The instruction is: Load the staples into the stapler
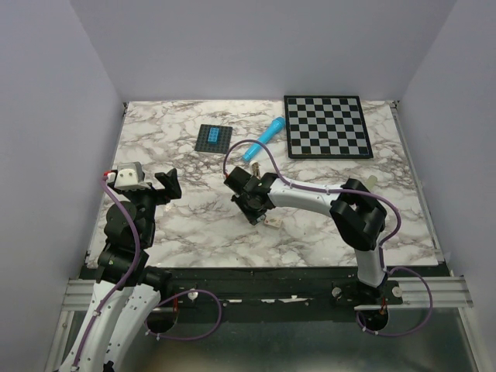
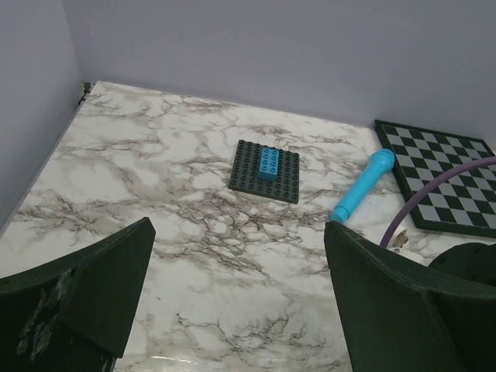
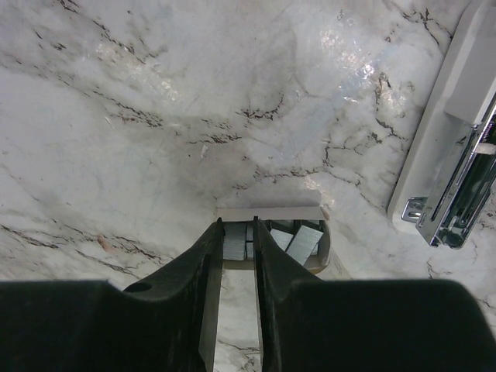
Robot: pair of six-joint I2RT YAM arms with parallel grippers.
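Staples lie between fingertips of the right gripper.

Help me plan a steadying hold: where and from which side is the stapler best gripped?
Grip the stapler across its cream body's narrow width, from above, probably: it lies flat, long and slim, and its exposed metal rail must stay clear.

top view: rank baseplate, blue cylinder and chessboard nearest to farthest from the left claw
1. Baseplate, just beyond the left claw, slightly right.
2. Blue cylinder, mid-table, right of the baseplate.
3. Chessboard, far right corner.
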